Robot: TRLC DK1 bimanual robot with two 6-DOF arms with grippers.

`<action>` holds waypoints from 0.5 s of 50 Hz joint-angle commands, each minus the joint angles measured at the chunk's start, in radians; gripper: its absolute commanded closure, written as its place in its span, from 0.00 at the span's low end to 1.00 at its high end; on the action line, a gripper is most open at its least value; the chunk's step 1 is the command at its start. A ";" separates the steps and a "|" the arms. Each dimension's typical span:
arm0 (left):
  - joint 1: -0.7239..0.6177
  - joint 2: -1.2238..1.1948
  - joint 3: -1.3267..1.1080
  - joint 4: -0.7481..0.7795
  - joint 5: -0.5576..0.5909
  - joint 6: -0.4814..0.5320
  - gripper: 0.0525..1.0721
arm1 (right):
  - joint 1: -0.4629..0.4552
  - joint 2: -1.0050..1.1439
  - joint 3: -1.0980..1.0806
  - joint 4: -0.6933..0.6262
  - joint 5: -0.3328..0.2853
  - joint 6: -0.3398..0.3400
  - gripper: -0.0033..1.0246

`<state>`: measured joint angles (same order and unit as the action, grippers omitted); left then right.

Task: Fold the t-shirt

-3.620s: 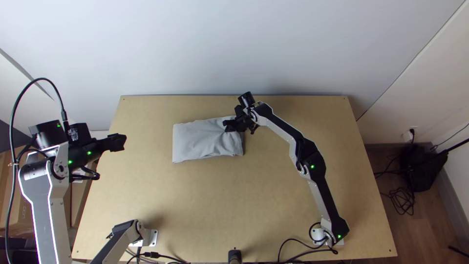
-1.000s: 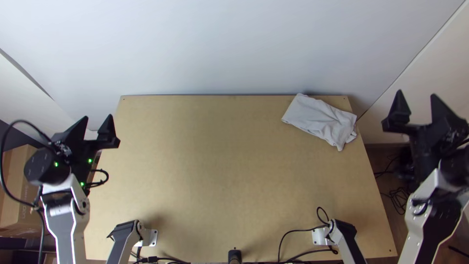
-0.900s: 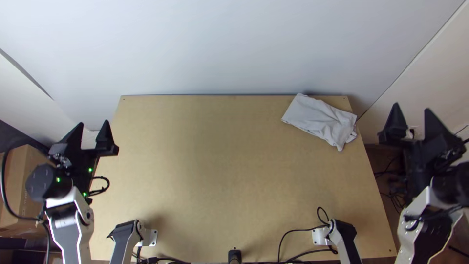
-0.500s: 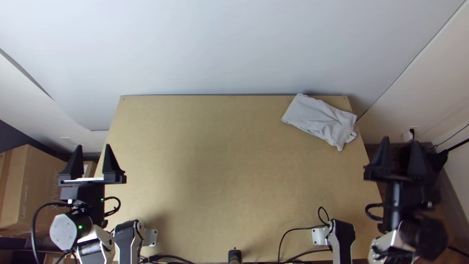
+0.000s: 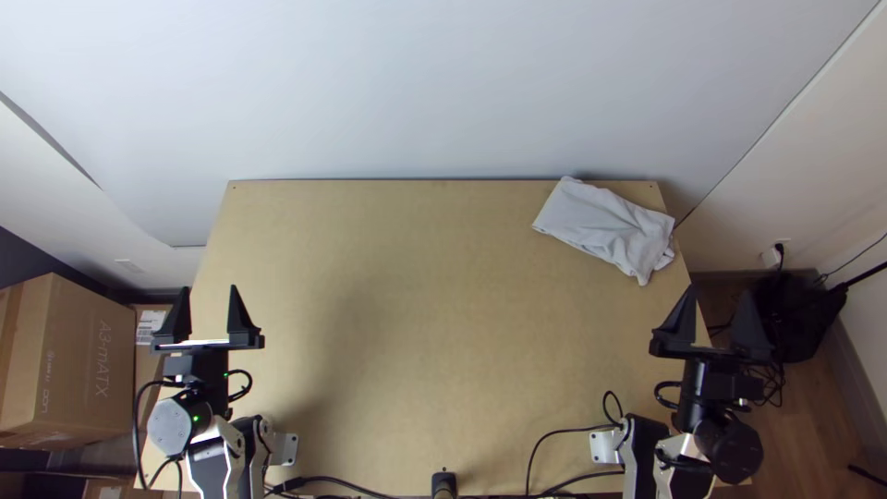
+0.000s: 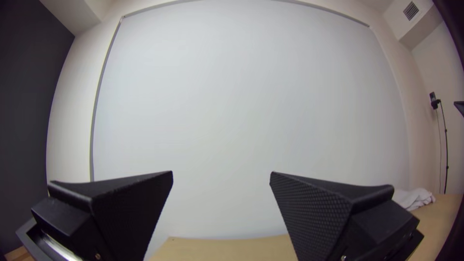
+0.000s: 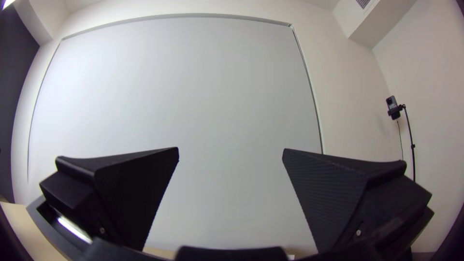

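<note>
The light grey t-shirt (image 5: 607,227) lies as a folded bundle at the table's far right corner in the top view, rumpled and uneven towards its right end. In the left wrist view a bit of the t-shirt (image 6: 413,197) shows at the right. Over the table's left edge is my left gripper (image 5: 211,300), open and holding nothing, well away from the cloth. My right gripper (image 5: 719,305) stands open at the table's right edge, nearer the viewer than the cloth. Both wrist views show wide gaps, at the left gripper (image 6: 221,174) and the right gripper (image 7: 231,150).
The wooden table (image 5: 434,314) has bare surface across its middle and left. Black cables (image 5: 564,453) run along its near edge. Cardboard boxes (image 5: 69,360) stand on the floor at the left. A black bag (image 5: 795,319) lies beyond the right edge.
Since the oldest frame, the t-shirt has gone from the far middle to the far right corner, and the right gripper has left it. The right gripper has opened, and both grippers have lately drawn back towards the near side.
</note>
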<state>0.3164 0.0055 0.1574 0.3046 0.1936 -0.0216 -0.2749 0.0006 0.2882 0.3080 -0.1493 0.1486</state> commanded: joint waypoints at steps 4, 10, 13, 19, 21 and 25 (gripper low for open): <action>0.009 -0.010 -0.122 0.068 -0.002 0.028 0.05 | 0.014 -0.010 -0.179 0.105 0.002 -0.106 0.04; 0.010 -0.010 -0.160 0.001 -0.003 0.018 0.05 | 0.017 -0.010 -0.268 0.128 0.001 -0.135 0.04; 0.007 -0.010 -0.160 -0.056 -0.002 0.005 0.05 | 0.037 -0.010 -0.287 0.086 0.002 -0.146 0.04; -0.005 -0.010 -0.160 -0.225 -0.003 -0.029 0.05 | 0.109 -0.010 -0.287 -0.064 0.004 -0.152 0.04; -0.007 -0.007 -0.160 -0.265 -0.008 -0.038 0.05 | 0.123 -0.010 -0.287 -0.129 0.010 -0.150 0.04; -0.002 -0.006 -0.159 -0.275 -0.036 -0.047 0.05 | 0.120 -0.010 -0.285 -0.228 0.013 -0.107 0.04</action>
<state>0.3141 0.0013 0.0433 0.0505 0.1768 -0.0414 -0.1631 -0.0032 0.0120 0.1566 -0.1455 0.0147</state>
